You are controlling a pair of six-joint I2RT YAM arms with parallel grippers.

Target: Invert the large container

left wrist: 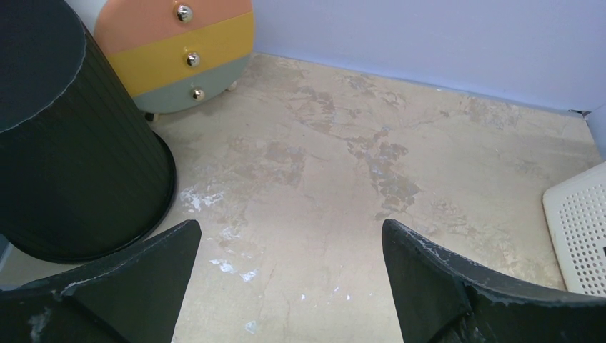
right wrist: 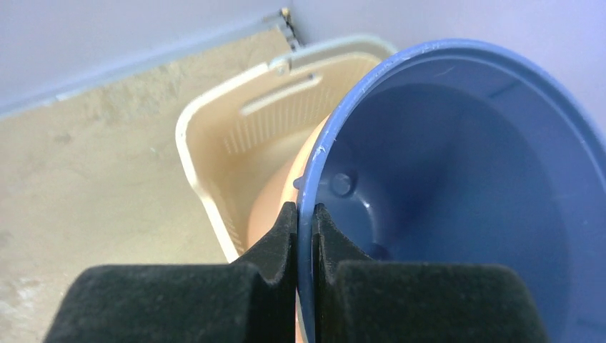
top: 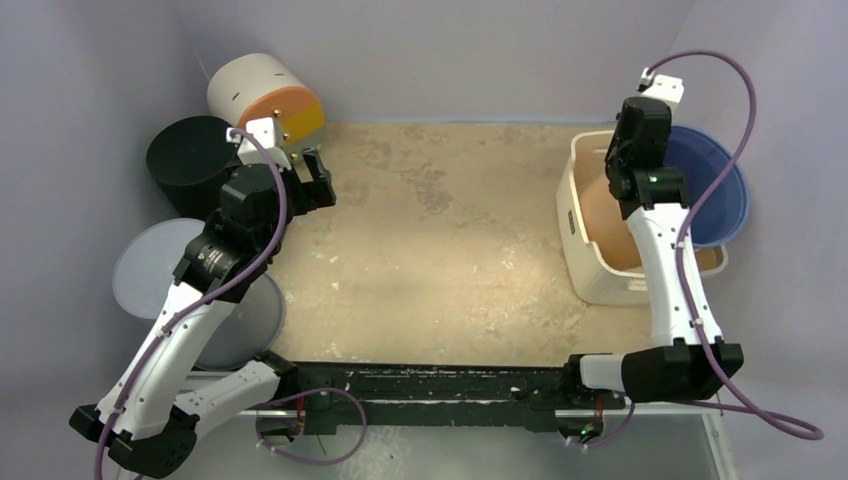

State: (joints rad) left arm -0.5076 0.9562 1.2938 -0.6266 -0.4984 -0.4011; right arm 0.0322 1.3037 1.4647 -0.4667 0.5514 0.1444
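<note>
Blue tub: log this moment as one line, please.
right gripper: shut on blue tub rim | blue tub: opening up, not yet flipped, in basket | left gripper: open, empty

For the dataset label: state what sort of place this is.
Probably a robot lab test cell: left arm and right arm bolted at a worn tabletop, plain lilac walls closing it in, household tubs like the blue container and black bin as props.

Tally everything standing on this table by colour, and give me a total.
Black bin: 1
Grey round pieces: 2
Blue tub: 1
White basket: 1
Peach item inside the basket: 1
Striped drawer unit: 1
Total: 7
</note>
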